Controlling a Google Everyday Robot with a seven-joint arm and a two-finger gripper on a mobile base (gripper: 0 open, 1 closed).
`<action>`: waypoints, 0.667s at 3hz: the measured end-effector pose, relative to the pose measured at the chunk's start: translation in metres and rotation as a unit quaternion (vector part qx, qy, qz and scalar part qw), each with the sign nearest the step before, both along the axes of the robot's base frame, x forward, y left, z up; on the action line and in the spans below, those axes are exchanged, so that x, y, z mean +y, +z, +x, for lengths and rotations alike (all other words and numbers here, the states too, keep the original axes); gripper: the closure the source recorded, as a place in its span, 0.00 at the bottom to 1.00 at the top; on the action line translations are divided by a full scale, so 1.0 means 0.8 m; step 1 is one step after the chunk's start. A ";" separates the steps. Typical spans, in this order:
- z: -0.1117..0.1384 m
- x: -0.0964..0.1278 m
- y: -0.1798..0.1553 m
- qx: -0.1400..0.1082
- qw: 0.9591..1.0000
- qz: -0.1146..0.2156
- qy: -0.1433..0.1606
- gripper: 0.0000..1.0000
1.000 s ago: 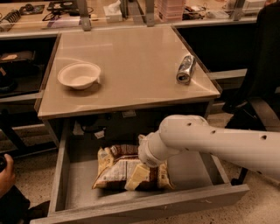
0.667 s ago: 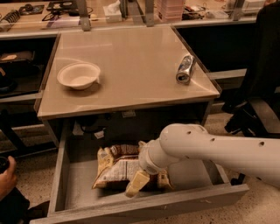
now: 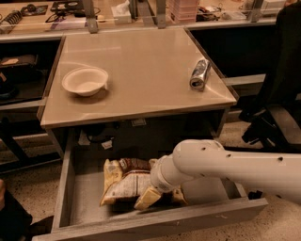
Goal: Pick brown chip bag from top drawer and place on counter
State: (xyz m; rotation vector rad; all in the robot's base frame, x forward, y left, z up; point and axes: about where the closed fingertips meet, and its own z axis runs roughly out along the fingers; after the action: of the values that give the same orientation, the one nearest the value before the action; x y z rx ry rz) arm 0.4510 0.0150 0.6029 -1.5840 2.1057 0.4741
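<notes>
The brown chip bag [image 3: 124,181] lies flat in the open top drawer [image 3: 150,223], with its white label panel facing up. My white arm reaches in from the right. My gripper [image 3: 162,196] is down in the drawer at the bag's middle and touches or covers that part. The wrist hides the right part of the bag. The beige counter [image 3: 141,70] sits right above the drawer.
A white bowl [image 3: 84,81] sits on the counter at the left and a crushed silver can [image 3: 200,74] at the right. A cluttered wooden desk [image 3: 70,14] runs along the back. A dark chair [image 3: 277,94] stands to the right. The drawer's front wall is close below the gripper.
My arm has dropped lower and come a little toward the drawer front, so the gripper now sits over the bag's middle. The bag has not visibly moved.
</notes>
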 end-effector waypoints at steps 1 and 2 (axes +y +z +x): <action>0.000 0.000 0.000 0.000 1.000 0.000 0.000 0.42; 0.000 0.000 0.000 0.000 1.000 0.000 0.000 0.65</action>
State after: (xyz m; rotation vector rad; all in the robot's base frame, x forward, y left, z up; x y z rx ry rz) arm 0.4510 0.0150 0.6032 -1.5838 2.1055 0.4740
